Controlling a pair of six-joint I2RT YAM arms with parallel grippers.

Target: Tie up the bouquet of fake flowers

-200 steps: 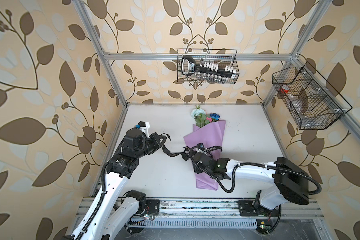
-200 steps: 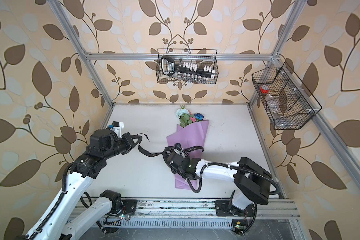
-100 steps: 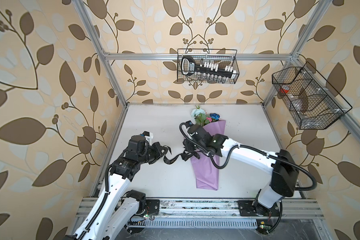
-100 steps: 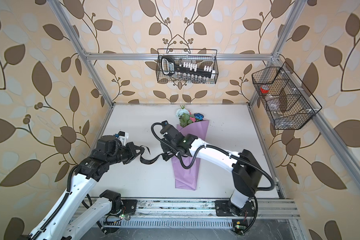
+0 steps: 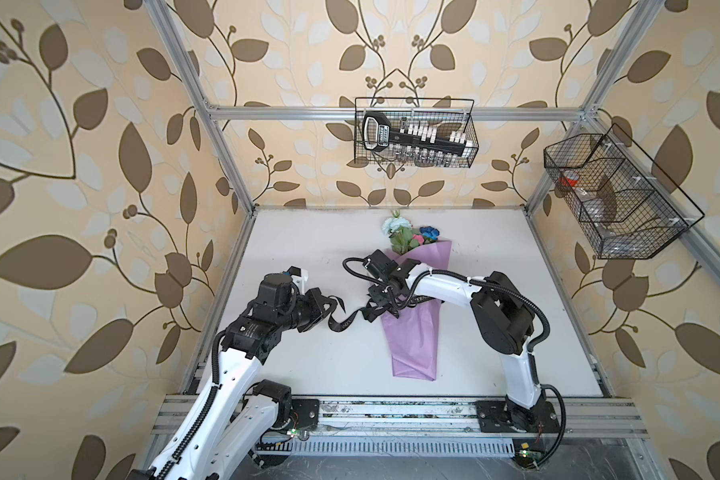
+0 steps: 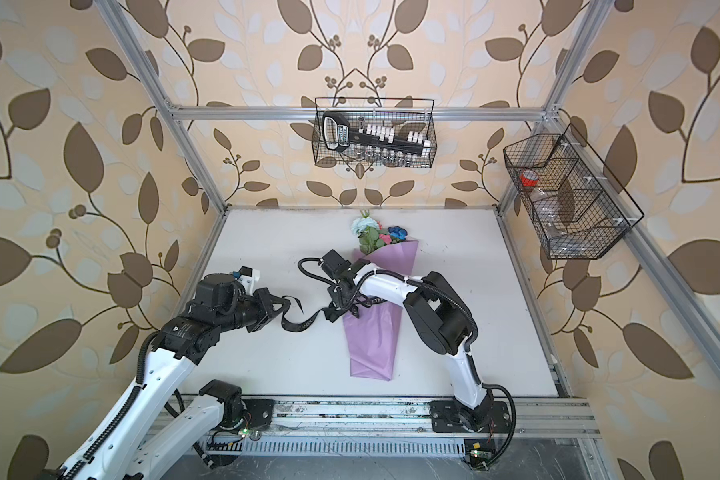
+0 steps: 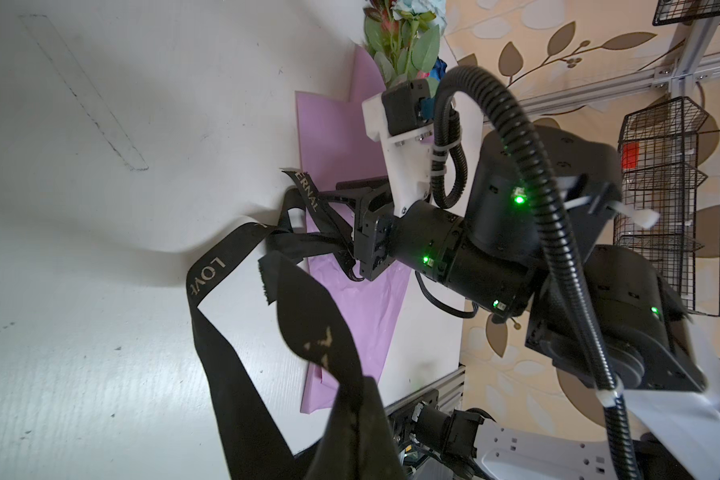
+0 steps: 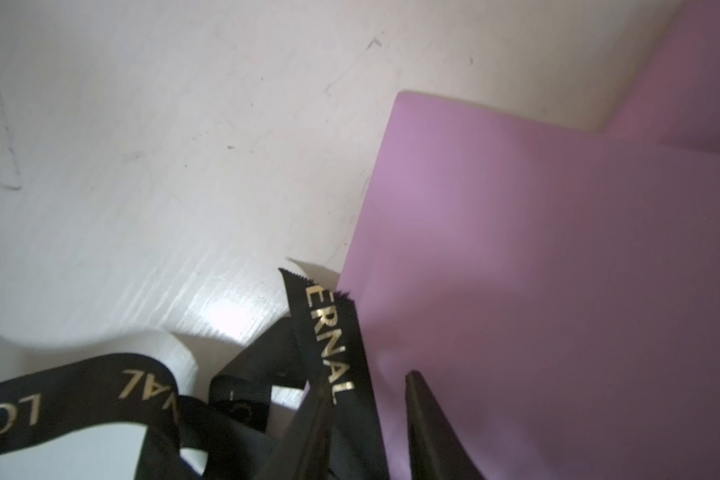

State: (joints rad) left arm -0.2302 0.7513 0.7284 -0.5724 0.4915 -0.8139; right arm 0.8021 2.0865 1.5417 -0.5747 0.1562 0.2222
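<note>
The bouquet of fake flowers (image 5: 412, 345) (image 6: 371, 349) lies on the white table in lilac paper, with its blooms (image 5: 404, 237) at the far end. A black ribbon (image 5: 346, 322) (image 6: 304, 322) (image 7: 206, 274) with gold lettering sags between both grippers. My left gripper (image 5: 329, 307) (image 6: 284, 309) is shut on one end; the ribbon comes out of its closed fingers in the left wrist view. My right gripper (image 5: 377, 309) (image 6: 337, 309) (image 7: 316, 220) (image 8: 366, 386) sits at the wrap's left edge. The ribbon's other end stands between its jaws against one finger, a gap beside the other.
A wire basket (image 5: 414, 137) holding a black tool hangs on the back wall. Another wire basket (image 5: 616, 199) hangs on the right wall. Aluminium frame posts stand at the table's corners, and a metal rail (image 5: 391, 415) runs along the front.
My right arm swung from the bouquet's near part to reach across its middle, and its jaws narrowed around the ribbon end. The left gripper came toward the front, slackening the ribbon.
</note>
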